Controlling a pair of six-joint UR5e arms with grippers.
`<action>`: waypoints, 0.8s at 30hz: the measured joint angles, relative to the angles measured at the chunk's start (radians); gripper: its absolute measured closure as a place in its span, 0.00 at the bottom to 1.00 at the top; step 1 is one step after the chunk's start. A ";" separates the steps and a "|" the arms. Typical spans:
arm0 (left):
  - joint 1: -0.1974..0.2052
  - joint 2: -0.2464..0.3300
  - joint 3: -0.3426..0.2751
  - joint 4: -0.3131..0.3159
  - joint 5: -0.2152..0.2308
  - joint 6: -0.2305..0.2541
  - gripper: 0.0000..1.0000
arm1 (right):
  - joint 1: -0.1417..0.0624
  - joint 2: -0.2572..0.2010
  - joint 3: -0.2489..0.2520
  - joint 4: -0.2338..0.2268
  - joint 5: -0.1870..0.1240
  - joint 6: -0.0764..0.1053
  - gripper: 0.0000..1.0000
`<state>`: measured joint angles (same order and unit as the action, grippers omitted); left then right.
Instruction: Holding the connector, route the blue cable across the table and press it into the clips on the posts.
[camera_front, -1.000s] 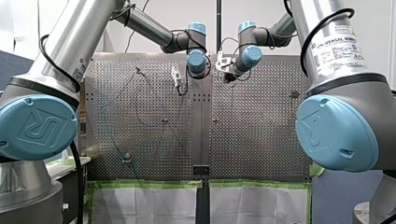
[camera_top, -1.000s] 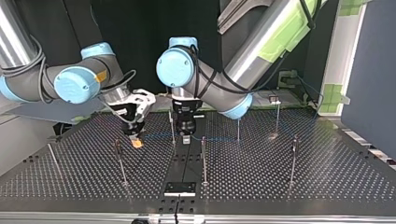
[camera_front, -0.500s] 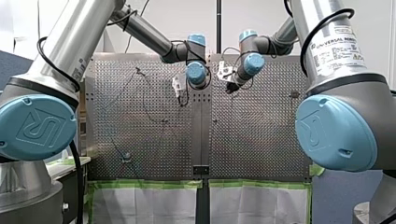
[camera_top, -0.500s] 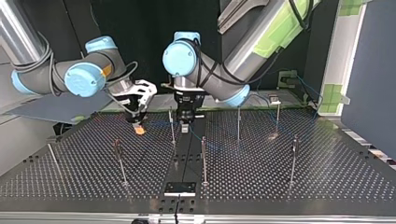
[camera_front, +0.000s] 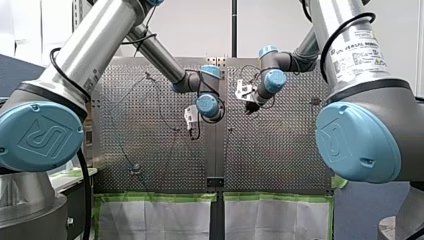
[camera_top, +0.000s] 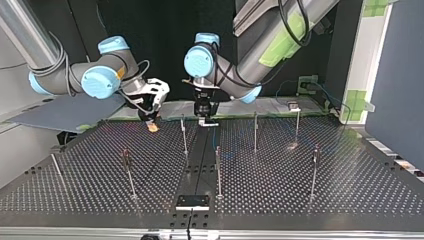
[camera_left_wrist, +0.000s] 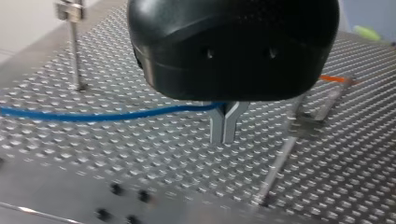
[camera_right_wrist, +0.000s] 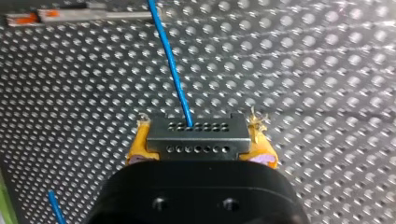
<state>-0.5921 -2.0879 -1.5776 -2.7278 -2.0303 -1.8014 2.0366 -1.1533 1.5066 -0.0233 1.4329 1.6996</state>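
Note:
The blue cable (camera_right_wrist: 170, 60) runs out of a grey connector (camera_right_wrist: 196, 148) with rows of small holes. My right gripper (camera_right_wrist: 200, 136) is shut on that connector with its yellow pads, just above the perforated table. In the top view this gripper (camera_top: 151, 125) hangs at the far left of centre. My left gripper (camera_left_wrist: 225, 139), black with metal fingers, is shut on the blue cable (camera_left_wrist: 93, 114), which trails off to one side low over the table. In the top view it (camera_top: 205, 121) hangs near the far edge, beside a thin post (camera_top: 183, 134).
Several thin upright posts stand on the table, among them one (camera_top: 217, 170) near the middle, one (camera_top: 255, 131) further back and one (camera_top: 314, 170) at the top view's right. A post with a clip (camera_left_wrist: 299, 125) stands close beside my left gripper. A black plate (camera_top: 192, 201) lies at the near edge.
Both grippers have drawn back toward the top view's far edge, downward in the front view, taking the connector and the cable with them. Both grips are unchanged.

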 joint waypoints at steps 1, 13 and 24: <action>0.002 -0.007 -0.010 0.010 0.008 -0.001 1.00 | 0.000 0.004 0.001 -0.001 -0.006 -0.001 1.00; 0.004 -0.069 -0.110 0.110 0.106 -0.028 1.00 | -0.009 0.021 0.036 -0.013 -0.019 -0.037 1.00; 0.010 -0.071 -0.193 0.200 0.156 -0.044 1.00 | -0.012 0.068 0.061 -0.032 -0.017 -0.045 1.00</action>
<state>-0.5824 -2.1588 -1.7709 -2.5276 -1.8748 -1.8456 2.0244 -1.0849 1.5678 -0.0548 1.4160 1.6545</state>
